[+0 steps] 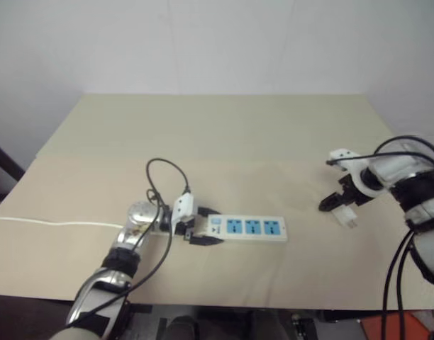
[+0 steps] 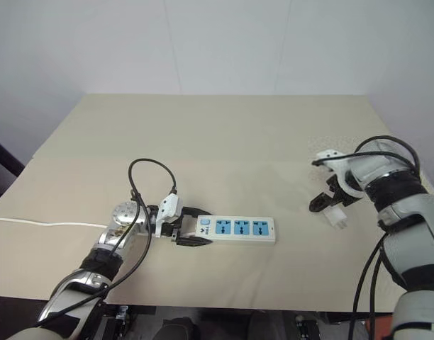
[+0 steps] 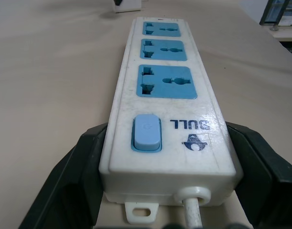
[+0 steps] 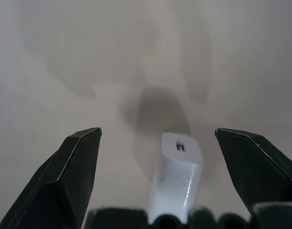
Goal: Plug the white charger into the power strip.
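Observation:
The power strip (image 1: 249, 228) lies flat on the tan table, its three blue sockets facing up. My left gripper (image 1: 201, 229) is shut on its switch end; in the left wrist view the black fingers (image 3: 74, 176) press both sides of the strip (image 3: 167, 95) beside the blue switch. The white charger (image 1: 348, 217) lies on the table at the right. My right gripper (image 1: 341, 201) hangs open just over it, pointing down. In the right wrist view the charger (image 4: 177, 176) sits between the spread fingers (image 4: 74, 167) with a gap on either side.
The strip's thin white cord (image 1: 47, 223) runs left across the table (image 1: 224, 142) to its left edge. A black cable loops above my left wrist (image 1: 167, 170). The table's right edge lies close behind my right arm.

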